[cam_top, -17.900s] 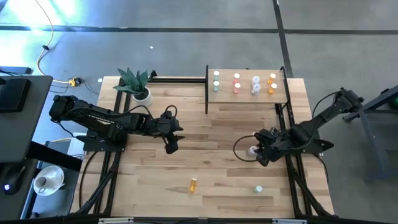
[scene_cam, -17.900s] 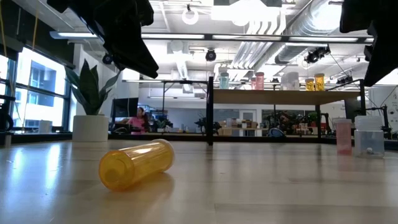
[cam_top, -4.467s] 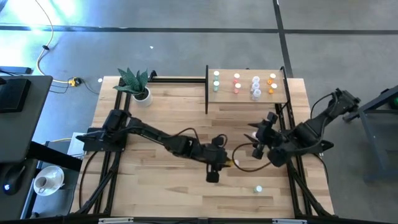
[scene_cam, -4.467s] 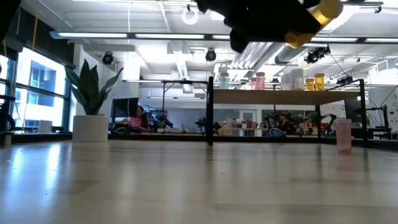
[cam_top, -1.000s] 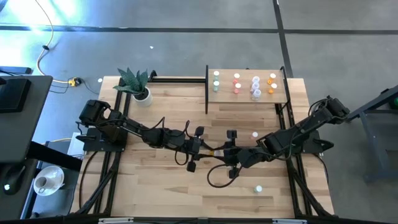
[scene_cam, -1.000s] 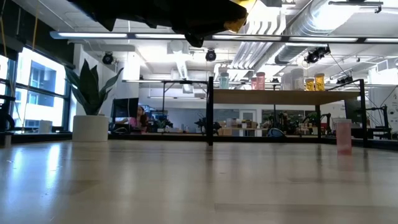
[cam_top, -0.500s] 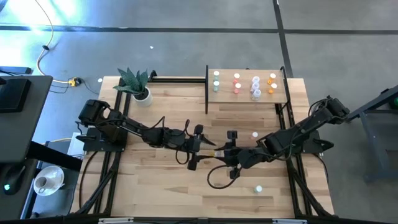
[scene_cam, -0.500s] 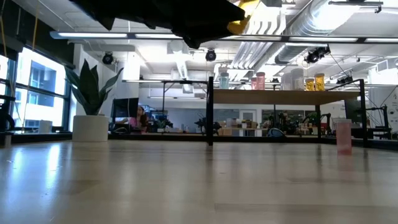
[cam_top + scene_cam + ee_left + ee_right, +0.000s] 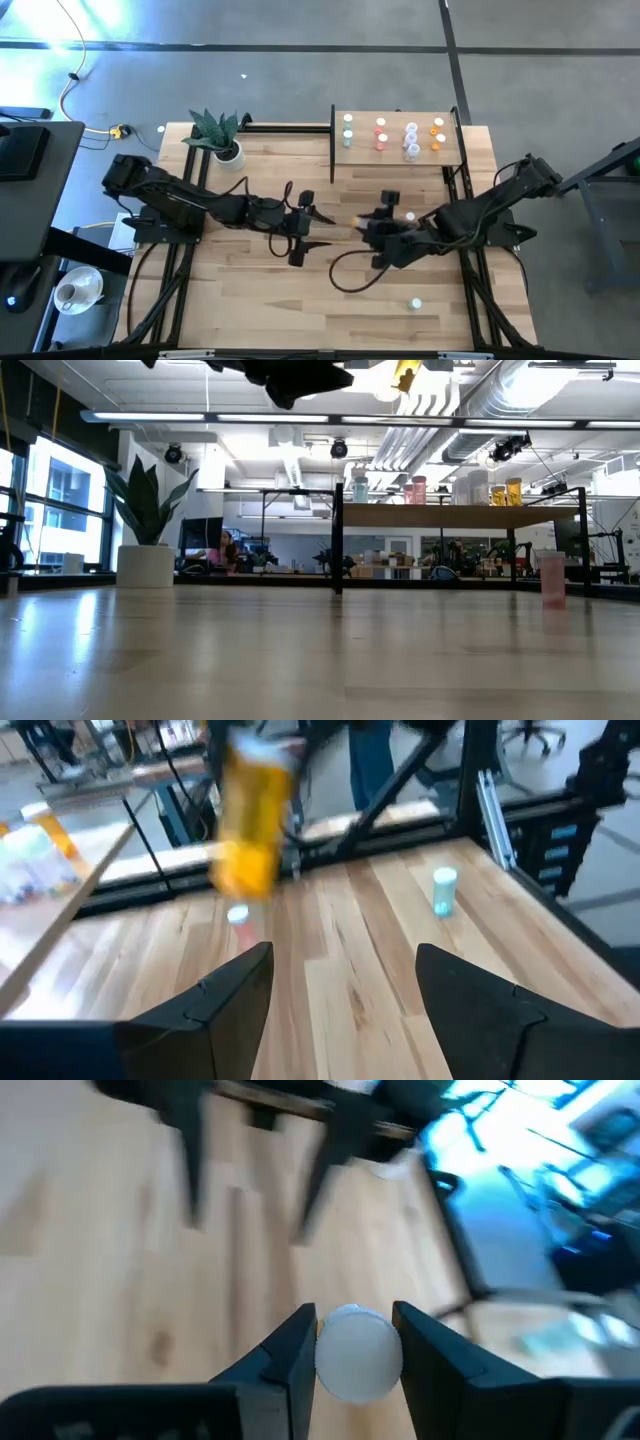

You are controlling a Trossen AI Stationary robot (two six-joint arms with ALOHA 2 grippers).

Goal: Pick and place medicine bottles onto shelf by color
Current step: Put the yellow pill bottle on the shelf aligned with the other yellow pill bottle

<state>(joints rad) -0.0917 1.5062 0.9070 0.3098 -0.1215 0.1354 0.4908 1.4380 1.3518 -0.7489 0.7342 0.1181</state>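
Note:
An orange medicine bottle (image 9: 250, 820) with a white cap (image 9: 358, 1352) is in my right gripper (image 9: 368, 228), held in the air over the table's middle; it also shows at the top of the low view (image 9: 405, 375). My left gripper (image 9: 305, 232) is open and empty, to the left of the bottle and facing it. The shelf (image 9: 395, 155) at the far right carries green, red, white and orange bottles in separate groups. A pink bottle (image 9: 409, 216) and a teal bottle (image 9: 415, 303) stand upright on the table. My right gripper pinches the orange bottle between its two fingers at the cap end (image 9: 358, 1352); the white cap faces back toward the wrist. The fingers come from the table's right side. The bottle is lifted clear of the table.
A potted plant (image 9: 222, 140) stands at the far left corner. Black posts (image 9: 332, 145) hold the shelf above the table. A black cable (image 9: 345, 275) loops in the air beside the right gripper. Bare planks lie along the near edge.
My left gripper has drawn back toward the table's left edge, away from the orange bottle. The bottle has stayed with my right gripper, which has gone a little up and toward the far edge with it.

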